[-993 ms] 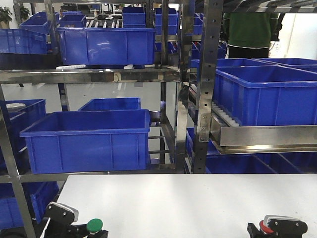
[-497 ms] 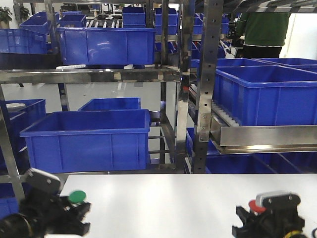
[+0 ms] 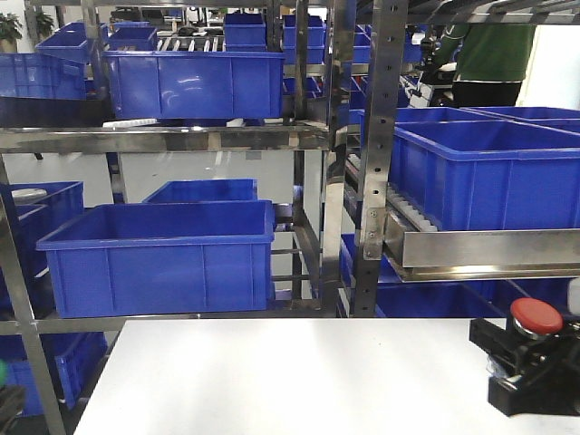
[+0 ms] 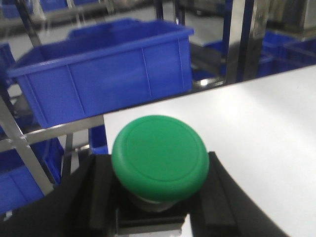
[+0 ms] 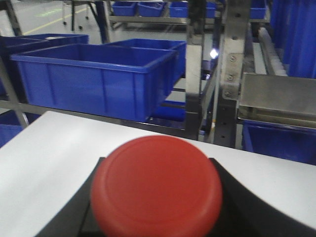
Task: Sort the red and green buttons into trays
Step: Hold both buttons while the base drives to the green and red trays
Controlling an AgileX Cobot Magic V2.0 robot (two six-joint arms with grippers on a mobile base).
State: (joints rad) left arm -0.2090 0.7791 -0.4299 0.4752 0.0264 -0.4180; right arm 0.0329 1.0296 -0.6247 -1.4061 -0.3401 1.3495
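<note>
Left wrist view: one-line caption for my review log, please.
Left claw clamped on the green button, white table and a blue crate behind.

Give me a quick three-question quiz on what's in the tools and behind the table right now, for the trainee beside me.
1. Multiple choice: which holds the round green-capped push button? A) the left tool B) the right tool C) neither.
2. True or false: the right tool is open and empty.
3. Fill in: the deep plastic crates on the steel rack behind the white table are ___ in colour.
Key: 1 A. 2 False; it is shut on the round red-capped push button. 3 blue.
</note>
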